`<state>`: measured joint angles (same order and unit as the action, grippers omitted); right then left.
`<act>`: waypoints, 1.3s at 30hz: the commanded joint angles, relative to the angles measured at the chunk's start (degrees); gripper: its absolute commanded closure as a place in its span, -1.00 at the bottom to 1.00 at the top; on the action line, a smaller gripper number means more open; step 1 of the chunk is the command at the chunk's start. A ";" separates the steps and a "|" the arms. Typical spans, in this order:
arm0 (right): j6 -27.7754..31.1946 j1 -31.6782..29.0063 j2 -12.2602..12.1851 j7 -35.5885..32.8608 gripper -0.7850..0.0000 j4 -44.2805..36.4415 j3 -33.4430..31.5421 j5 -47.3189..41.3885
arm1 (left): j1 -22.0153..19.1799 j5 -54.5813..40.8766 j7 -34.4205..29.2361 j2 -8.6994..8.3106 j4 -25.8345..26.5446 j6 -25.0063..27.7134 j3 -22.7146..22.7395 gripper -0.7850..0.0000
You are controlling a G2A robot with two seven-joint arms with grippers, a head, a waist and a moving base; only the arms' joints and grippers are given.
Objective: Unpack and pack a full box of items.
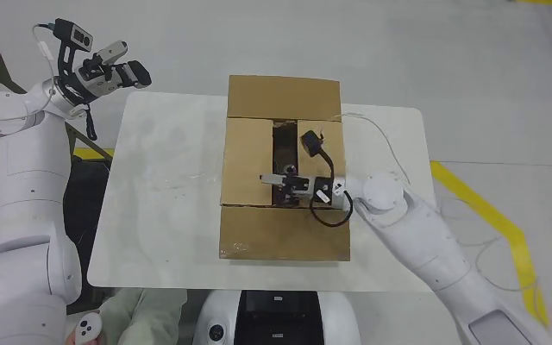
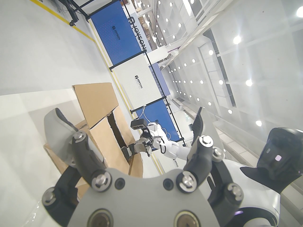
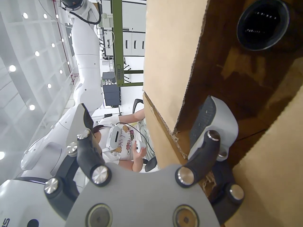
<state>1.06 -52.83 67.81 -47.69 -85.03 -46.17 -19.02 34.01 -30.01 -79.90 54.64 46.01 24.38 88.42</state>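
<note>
Mostly shadowed box, right tool straddling flap

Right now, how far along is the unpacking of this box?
Done: the outer flaps of the box lie folded out. In hand: the open right gripper straddles an inner flap edge, one finger inside. Still to do: lifting everything out; a black round item sits inside. The left gripper is open, empty.

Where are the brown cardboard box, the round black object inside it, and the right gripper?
brown cardboard box (image 1: pixel 285 235), top view, on its near flap.
round black object (image 3: pixel 262 23), right wrist view, on its dark centre.
right gripper (image 3: pixel 146 109), right wrist view, midway between its fingertips.
</note>
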 commanded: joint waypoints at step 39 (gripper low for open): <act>4.20 7.76 6.92 6.88 -1.00 -3.33 6.32 -6.08 | 0.00 0.00 0.00 0.00 0.00 0.00 0.00 -1.00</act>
<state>5.40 -45.45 74.45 -41.25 -88.36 -40.31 -25.35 34.01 -30.01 -79.90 54.64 46.01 24.38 88.42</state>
